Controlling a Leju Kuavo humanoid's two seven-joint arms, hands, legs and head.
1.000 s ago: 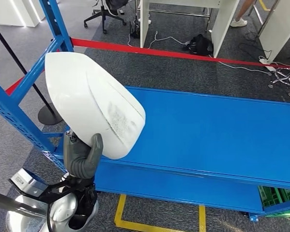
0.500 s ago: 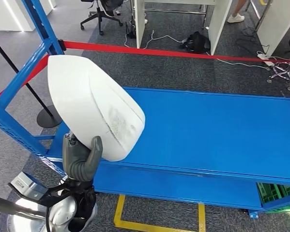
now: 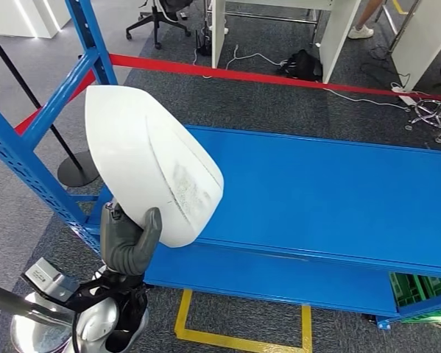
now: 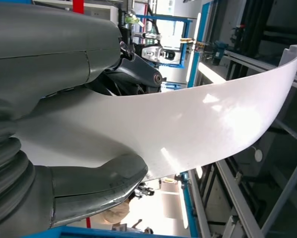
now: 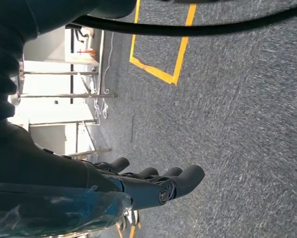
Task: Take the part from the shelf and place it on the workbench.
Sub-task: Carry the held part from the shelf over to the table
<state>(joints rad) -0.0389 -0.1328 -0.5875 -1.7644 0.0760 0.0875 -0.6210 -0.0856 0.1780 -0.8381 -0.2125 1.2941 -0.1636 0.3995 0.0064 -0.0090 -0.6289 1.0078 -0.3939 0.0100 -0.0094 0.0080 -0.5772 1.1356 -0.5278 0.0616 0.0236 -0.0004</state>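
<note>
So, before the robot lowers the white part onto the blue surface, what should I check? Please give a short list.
1. Left hand grips the white part: ok.
2. Thumb bears on the part's surface: ok.
3. Blue surface beside the part is bare: ok.
4. Part hangs above the surface's near left end: ok.
5. Right hand holds nothing, fingers straight, over the carpet: ok.
6. Grip firm enough for lowering: cannot tell.

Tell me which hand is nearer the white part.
Left. The left hand grips the white part from beneath, its thumb on the part's edge. The right hand hangs over the grey carpet, holding nothing.
</note>
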